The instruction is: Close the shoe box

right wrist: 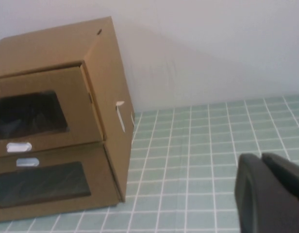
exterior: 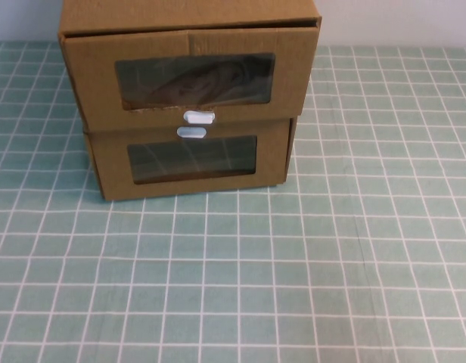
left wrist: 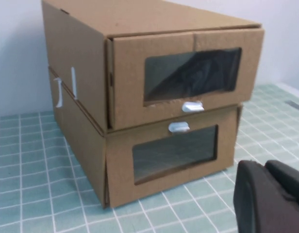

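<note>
The shoe box, stacked on a similar box at the tabletop's far edge, juts slightly open, and a hard push could shove the stack back; left hand and right hand wait nearby, their grip state impossible to tell.

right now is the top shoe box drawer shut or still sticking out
Slightly open: the shoe box has its drawer front jutting past the shell, overhanging the lower box. Left tool and right tool are both clear of it.
</note>
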### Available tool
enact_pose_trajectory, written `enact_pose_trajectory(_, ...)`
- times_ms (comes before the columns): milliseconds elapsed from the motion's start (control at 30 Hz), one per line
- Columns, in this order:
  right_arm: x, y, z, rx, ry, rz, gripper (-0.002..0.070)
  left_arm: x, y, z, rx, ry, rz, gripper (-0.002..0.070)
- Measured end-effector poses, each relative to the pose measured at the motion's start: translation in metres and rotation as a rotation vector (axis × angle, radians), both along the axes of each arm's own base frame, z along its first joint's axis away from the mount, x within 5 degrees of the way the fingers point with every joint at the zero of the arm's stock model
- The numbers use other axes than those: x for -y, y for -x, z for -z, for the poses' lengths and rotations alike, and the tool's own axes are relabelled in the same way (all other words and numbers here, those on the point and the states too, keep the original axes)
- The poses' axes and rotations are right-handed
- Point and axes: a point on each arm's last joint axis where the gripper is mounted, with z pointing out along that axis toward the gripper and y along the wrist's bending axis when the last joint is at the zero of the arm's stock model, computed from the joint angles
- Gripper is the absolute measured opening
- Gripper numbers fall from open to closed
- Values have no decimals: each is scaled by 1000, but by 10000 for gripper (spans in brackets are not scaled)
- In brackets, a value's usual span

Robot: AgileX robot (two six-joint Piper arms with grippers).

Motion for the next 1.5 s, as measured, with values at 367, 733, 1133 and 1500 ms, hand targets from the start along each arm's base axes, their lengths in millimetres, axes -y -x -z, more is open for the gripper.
enact_pose_trajectory(367, 1, 2, 56, -172, 5, 5, -14, 0, -20, 34, -37, 58, -41, -5)
enact_pose_trajectory(733, -19, 5, 68, -132, 239, -244, -14, 0, -27, 58, -108, 51, -46, -5)
enact_pose_trajectory(1133, -38, 14, 63, -101, 116, -465, -14, 0, -28, 60, -112, 51, -47, -5)
enact_pose_trajectory(1500, -40, 15, 64, -112, 107, -484, -14, 0, -28, 61, -114, 50, -47, -5)
